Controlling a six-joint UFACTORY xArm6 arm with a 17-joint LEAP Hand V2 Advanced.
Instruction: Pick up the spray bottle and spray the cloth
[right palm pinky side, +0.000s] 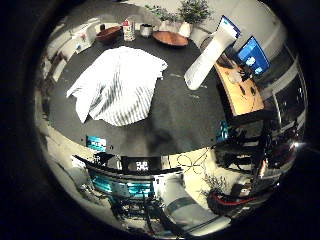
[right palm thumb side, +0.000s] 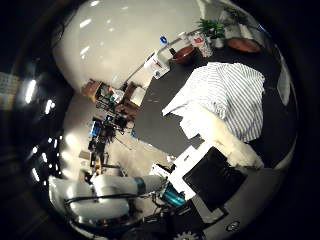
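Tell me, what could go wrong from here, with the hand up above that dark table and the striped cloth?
The spray bottle stands at the table's far edge, crowded between a brown bowl and a cup; reaching in, the hand may knock a neighbour. The striped cloth lies crumpled between, so a low approach might drag it. Its far corner lies close to a round wooden tray, which stray spray may wet.

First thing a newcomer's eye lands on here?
The striped cloth, lying rumpled in the middle of the dark table. Next the white spray bottle, standing apart from the cloth near the table's edge, untouched. At the far end sit a wooden bowl, a round wooden plate and potted plants.
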